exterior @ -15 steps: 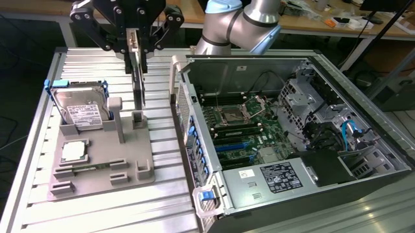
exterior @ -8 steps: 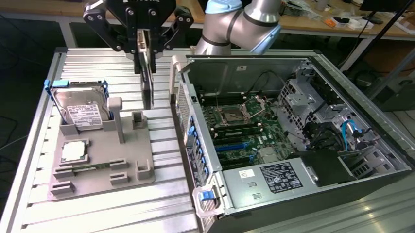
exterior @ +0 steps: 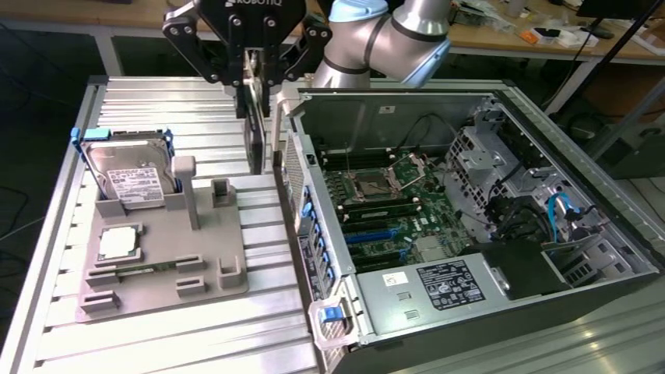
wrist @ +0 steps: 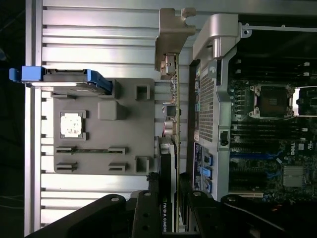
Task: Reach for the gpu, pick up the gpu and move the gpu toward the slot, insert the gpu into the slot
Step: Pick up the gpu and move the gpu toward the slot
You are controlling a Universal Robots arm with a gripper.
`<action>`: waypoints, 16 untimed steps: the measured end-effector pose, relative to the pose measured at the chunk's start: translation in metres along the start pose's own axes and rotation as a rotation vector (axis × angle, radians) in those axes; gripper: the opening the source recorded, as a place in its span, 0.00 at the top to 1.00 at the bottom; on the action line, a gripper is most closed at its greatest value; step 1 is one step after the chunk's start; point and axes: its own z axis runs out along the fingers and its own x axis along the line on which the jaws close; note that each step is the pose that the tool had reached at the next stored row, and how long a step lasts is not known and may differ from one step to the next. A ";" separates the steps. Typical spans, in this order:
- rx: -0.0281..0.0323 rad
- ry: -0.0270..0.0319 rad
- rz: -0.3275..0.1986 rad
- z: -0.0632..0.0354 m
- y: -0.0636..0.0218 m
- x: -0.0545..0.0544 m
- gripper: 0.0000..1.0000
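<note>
My gripper [exterior: 255,74] is shut on the gpu [exterior: 255,132], which hangs edge-on and upright above the gap between the grey holder tray [exterior: 156,265] and the open computer case [exterior: 457,226]. In the wrist view the gpu [wrist: 171,124] runs away from the fingers [wrist: 148,196], with its silver end bracket [wrist: 173,37] at the far end. It is clear of the tray and outside the case wall. The blue slot [exterior: 371,233] lies on the motherboard inside the case, below the black memory strips; the wrist view also takes in the slot [wrist: 250,154].
The tray holds a silver hard drive [exterior: 127,175] in a blue-clipped stand, a square processor chip [exterior: 118,243] and a memory stick [exterior: 140,269]. The case's side wall [exterior: 301,210] stands between the gpu and the motherboard. Ribbed aluminium table [exterior: 167,335] lies around them.
</note>
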 end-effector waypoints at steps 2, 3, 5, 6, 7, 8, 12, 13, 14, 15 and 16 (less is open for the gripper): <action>0.0001 0.0000 0.000 0.0000 -0.0001 -0.004 0.73; 0.0001 -0.0001 0.000 0.0001 -0.0001 -0.005 0.73; 0.0001 -0.0006 0.000 0.0001 -0.0002 -0.006 0.73; 0.0002 -0.0007 0.000 -0.0001 -0.0002 -0.007 0.73; 0.0002 -0.0008 0.000 -0.0004 -0.0002 -0.007 0.73; 0.0002 -0.0009 0.000 -0.0011 -0.0002 -0.008 0.73; 0.0000 -0.0014 0.000 -0.0035 -0.0001 -0.010 0.73; 0.0001 -0.0014 0.000 -0.0035 -0.0001 -0.012 0.73; 0.0001 -0.0014 0.000 -0.0035 -0.0002 -0.013 0.73; 0.0002 -0.0014 0.000 -0.0035 -0.0002 -0.015 0.73; 0.0001 -0.0014 0.000 -0.0035 -0.0002 -0.017 0.73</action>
